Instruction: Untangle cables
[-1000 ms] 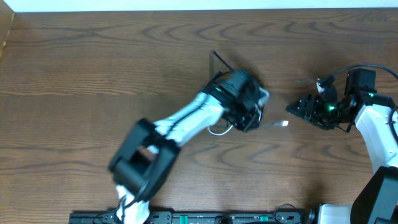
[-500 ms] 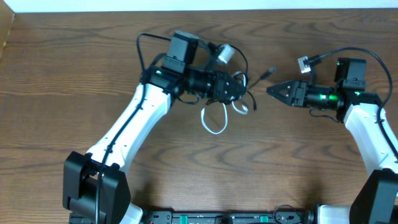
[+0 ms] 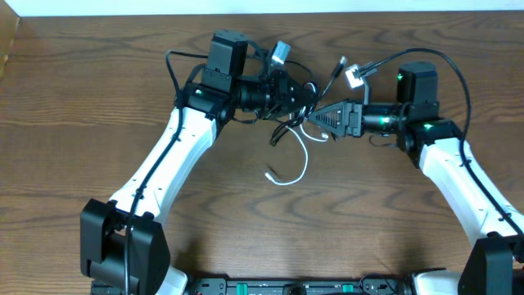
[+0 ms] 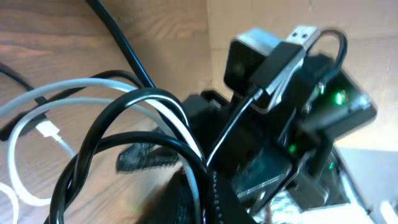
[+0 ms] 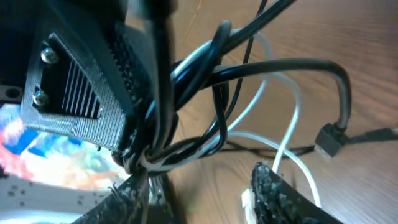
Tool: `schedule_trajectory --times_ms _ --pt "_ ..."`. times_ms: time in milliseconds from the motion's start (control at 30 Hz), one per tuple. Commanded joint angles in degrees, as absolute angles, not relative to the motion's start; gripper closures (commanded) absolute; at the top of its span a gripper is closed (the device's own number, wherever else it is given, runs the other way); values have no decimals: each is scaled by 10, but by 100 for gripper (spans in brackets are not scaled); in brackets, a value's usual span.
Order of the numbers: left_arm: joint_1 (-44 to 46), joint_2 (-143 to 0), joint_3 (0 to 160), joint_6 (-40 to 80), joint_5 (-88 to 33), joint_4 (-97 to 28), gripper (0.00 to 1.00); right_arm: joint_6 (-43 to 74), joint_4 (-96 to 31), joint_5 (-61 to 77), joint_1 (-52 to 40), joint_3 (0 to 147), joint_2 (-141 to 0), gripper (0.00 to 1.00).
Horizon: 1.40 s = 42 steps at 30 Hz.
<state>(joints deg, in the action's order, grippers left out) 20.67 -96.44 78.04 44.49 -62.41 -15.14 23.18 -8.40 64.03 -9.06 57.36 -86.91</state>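
Our left end effector [image 3: 303, 102] clamps the limp, light white and black cables [image 5: 205, 144]; our half-open right end effector [image 3: 316, 120], gripping nothing, should pinch near a plug.

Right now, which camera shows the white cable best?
Overhead: the white cable shows its whole loop and free end. Left wrist catches only curved pieces; right wrist, strands tangled with the black cable.

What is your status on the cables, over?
Left gripper shut on the cables, black and white knotted together. Right gripper open, at the tangle. Robot's own cord plug crowds close by.
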Motion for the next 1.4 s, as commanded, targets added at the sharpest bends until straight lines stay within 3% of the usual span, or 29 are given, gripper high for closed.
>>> schedule_trajectory --times_ms 0,267,1000,1367 --pt "208 -958 781 548 -621 -133 93 298 -53 607 -101 579 -857 54" --pt "208 -958 781 573 -606 -112 92 362 20 603 -106 579 -857 56" --pt "208 -958 781 565 -528 -112 92 390 40 644 -104 579 -857 53" --pt "209 -958 781 627 -565 -107 92 390 10 497 -123 579 -858 62"
